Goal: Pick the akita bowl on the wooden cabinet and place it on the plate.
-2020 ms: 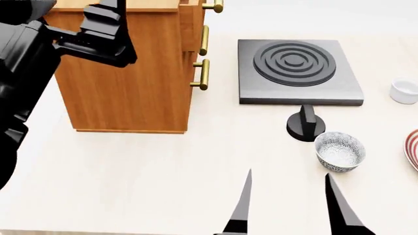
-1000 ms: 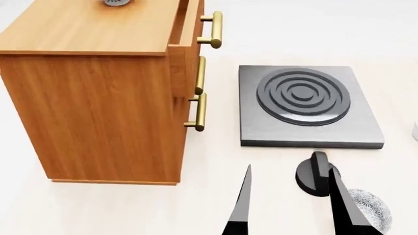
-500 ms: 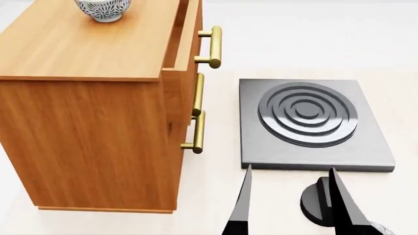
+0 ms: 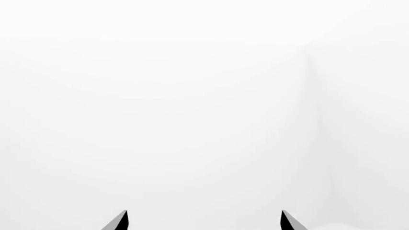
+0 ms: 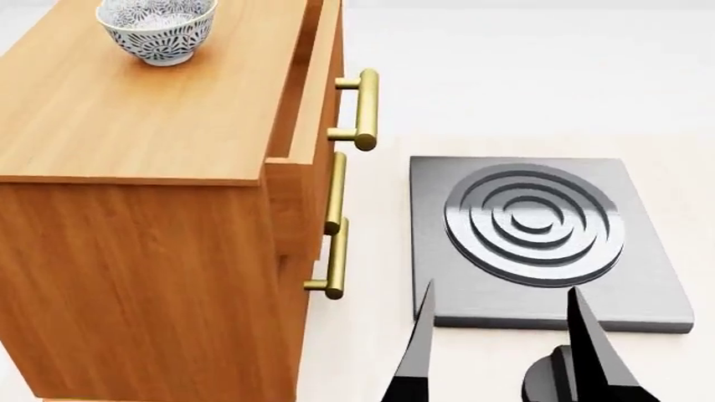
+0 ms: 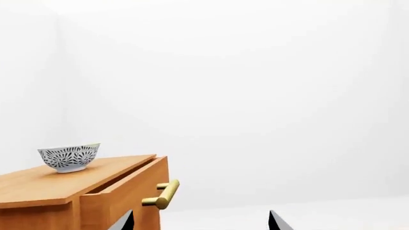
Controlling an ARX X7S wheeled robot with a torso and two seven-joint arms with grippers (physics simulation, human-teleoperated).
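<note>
The akita bowl [image 5: 156,29], white with a dense dark blue pattern, stands upright at the far left of the wooden cabinet's top [image 5: 146,117]. The right wrist view catches the bowl [image 6: 69,157] from the side on the cabinet [image 6: 76,184]. My right gripper [image 5: 501,289] is open and empty, low in front of the stove, well to the right of the cabinet and below the bowl. In its own view the right gripper [image 6: 200,213] points past the cabinet's drawer side. My left gripper [image 4: 204,213] is open, facing blank white wall. The plate is out of view.
A grey square stove [image 5: 447,293] with raised rings lies on the table right of the cabinet, with a black knob [image 5: 553,381] in front of it. Brass bar handles [image 5: 363,105] stick out from the drawers, and the top drawer stands slightly ajar.
The head view has risen, bringing more of the cabinet top and the bowl into sight. The table's second bowl has dropped out of view. The left arm no longer shows in the head view.
</note>
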